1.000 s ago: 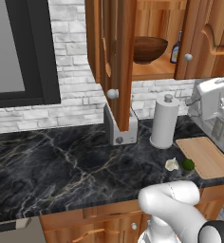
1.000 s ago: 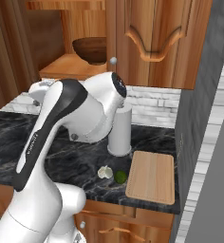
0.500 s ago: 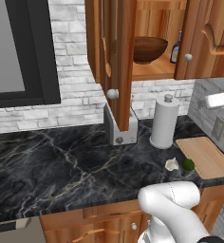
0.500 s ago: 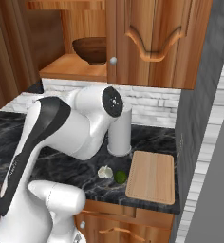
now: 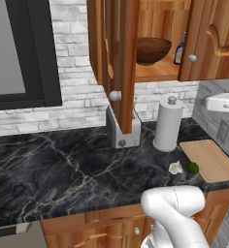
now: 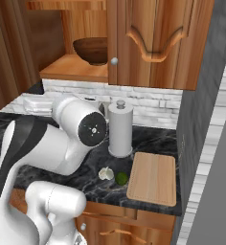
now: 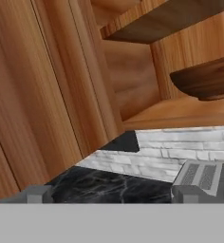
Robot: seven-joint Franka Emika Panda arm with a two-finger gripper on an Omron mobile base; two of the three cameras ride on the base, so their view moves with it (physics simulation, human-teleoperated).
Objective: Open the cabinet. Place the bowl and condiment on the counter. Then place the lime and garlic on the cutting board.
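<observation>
Bowl (image 5: pixel 153 49), dark-brown, wide, round

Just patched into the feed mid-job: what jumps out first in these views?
The cabinet door hangs open, with the bowl and the condiment beside it on the shelf. On the counter, the garlic and lime lie side by side just off the cutting board, near a paper-towel roll. The gripper is open, empty, looking up at the shelf.
</observation>
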